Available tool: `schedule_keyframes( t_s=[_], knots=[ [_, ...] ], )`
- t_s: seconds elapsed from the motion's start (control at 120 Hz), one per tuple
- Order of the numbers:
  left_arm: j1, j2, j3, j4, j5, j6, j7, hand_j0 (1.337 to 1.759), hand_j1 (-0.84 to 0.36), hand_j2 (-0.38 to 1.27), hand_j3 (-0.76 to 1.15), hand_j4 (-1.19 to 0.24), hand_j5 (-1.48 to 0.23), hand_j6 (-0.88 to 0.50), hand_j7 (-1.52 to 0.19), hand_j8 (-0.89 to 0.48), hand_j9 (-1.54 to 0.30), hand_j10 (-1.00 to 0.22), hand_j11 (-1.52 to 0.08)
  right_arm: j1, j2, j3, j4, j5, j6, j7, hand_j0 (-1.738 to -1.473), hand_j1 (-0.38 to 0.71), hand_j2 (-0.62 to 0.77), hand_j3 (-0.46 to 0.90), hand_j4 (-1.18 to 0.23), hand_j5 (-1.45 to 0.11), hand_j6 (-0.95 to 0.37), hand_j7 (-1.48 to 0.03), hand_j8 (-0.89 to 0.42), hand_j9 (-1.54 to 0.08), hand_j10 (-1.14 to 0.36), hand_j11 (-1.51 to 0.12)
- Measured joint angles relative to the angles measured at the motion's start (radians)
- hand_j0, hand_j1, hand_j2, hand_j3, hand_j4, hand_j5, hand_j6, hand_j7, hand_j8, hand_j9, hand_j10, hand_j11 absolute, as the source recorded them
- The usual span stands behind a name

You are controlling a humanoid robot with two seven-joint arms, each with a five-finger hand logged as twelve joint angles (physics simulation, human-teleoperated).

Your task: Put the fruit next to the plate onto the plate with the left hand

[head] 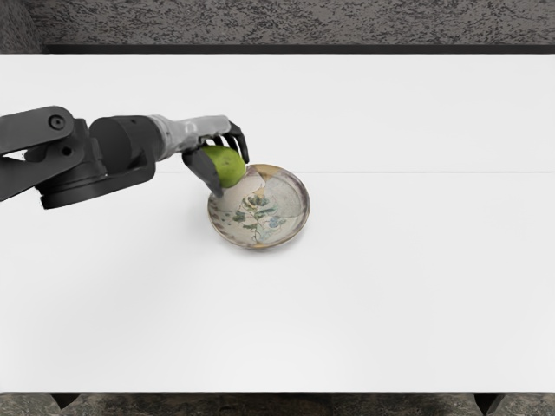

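The white bench (390, 329) is big and flat. On it, near the middle, sits a round plate (301, 206) with a leafy picture painted inside. At the plate's far left edge is the green fruit (227, 166) (round and shiny). The left hand (212, 143) has hold of it, with dark fingers (236, 139) curled over the top and the thumb under the near side. I cannot tell if the fruit touches the plate. The grey arm (78, 160) comes in from the left. Behind the bench is a dark speckled wall (303, 22).
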Motion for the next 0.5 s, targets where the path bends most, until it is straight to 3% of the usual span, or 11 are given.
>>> schedule_keyframes(
  t_s=[0.2, 0.5],
  knots=[
    [0.0, -0.077, -0.01, 0.04, 0.001, 0.001, 0.0, 1.653, -0.31, 0.33, 0.0, -0.46, -0.93, -0.33, -0.89, -0.34, -0.89, -0.56, -0.9, 0.0, 0.0, 0.001, 0.0, 0.001, 0.0, 0.0, -1.658, -0.35, 0.0, 0.0, 0.0, 0.0, 0.0, 0.0, 0.0, 0.0, 0.0, 0.0],
    [0.005, -0.18, -0.007, 0.164, 0.001, 0.0, 0.0, 1.652, -0.32, 0.35, 0.0, -0.47, -0.93, -0.33, -0.89, -0.34, -0.9, -0.56, -0.91, 0.0, 0.0, 0.001, 0.0, 0.001, 0.0, 0.0, -1.658, -0.35, 0.0, 0.0, 0.0, 0.0, 0.0, 0.0, 0.0, 0.0, 0.0, 0.0]
  ],
)
